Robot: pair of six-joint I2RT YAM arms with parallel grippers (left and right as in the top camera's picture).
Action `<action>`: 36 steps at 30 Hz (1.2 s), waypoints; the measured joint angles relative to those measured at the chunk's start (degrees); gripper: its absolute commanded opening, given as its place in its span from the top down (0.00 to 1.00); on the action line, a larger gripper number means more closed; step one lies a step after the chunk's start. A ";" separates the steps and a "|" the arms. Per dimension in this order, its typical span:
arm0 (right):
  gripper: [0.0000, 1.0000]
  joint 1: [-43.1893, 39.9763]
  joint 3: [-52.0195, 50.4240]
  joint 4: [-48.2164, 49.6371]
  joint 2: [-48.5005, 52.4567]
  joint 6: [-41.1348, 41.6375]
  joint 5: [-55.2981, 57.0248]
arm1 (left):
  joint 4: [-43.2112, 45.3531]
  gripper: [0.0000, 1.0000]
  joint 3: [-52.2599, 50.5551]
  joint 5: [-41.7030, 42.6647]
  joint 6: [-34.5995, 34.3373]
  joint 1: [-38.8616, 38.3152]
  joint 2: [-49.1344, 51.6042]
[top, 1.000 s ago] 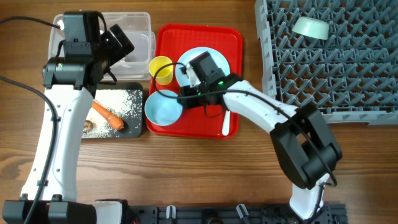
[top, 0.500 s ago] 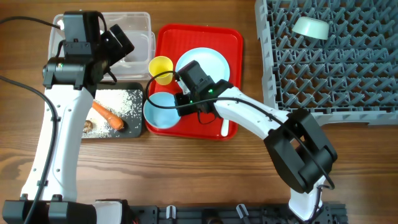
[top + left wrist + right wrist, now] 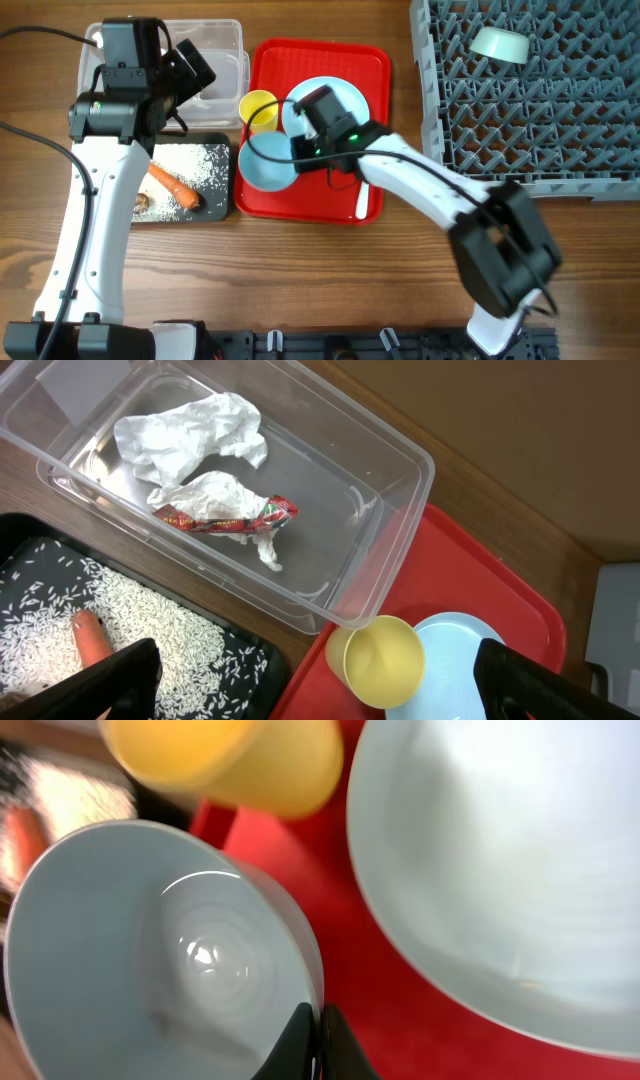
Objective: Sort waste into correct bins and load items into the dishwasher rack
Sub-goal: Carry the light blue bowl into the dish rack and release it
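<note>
Now, by the near left corner of the table, the black tray holds the carrot piece, the rice grains and the small brown scrap. Further in, the right gripper is pinched tight on the rim of the pale blue bowl. A moment ago the bowl sat lower, poking over the left side of the red tray. Now it has shifted toward the far edge and the arm looks blurry, so I think it is being lifted for the rack. The white spoon waits close by. Behind the bowl stand the yellow cup and the big plate. At the far left corner, the clear tub holds the napkin and red wrapper. The left gripper hangs above it, fingers wide apart, holding nothing. By the far right corner, the green bowl sits in the rack.
</note>
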 measured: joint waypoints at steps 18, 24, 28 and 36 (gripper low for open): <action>0.96 -30.27 0.00 6.82 -21.27 -19.39 56.28 | 0.02 0.00 0.00 0.00 0.00 0.00 0.00; 0.96 -40.04 0.02 18.36 -19.61 -35.08 60.50 | 0.04 0.00 0.00 0.00 0.00 0.00 0.00; 0.96 -44.61 0.02 22.73 -15.65 -48.33 60.89 | 0.00 0.00 0.00 0.00 0.00 0.00 0.00; 0.96 -43.58 0.00 14.86 -10.91 -59.30 60.65 | 0.02 0.00 0.00 0.00 0.00 0.00 0.00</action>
